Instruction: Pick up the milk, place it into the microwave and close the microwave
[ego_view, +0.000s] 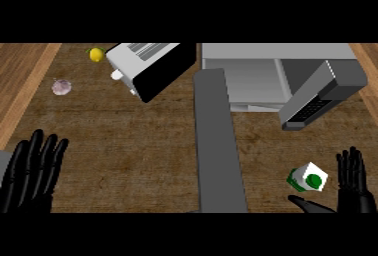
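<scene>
Head view: milk carton (307, 179) stands on the counter (133, 150) at 4 o'clock, white with green panels and a green dot; no lettering readable. Right hand (353, 186) just beside it, fingers straight and apart, thumb below the carton, not touching. Left hand (31, 170) rests open at 8 o'clock. Microwave (273, 75) at 1 o'clock, door (319, 95) open; keypad illegible. Toaster (148, 65) at 11, lemon (96, 54) beside it

milk (308, 179) before microwave (258, 80), toaster (144, 65) left

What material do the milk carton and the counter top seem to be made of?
The milk carton looks like printed paperboard: white faces with green patches and a folded box shape. The counter top looks like matte brown wood, judging by its streaked grain; it may be laminate.
</scene>
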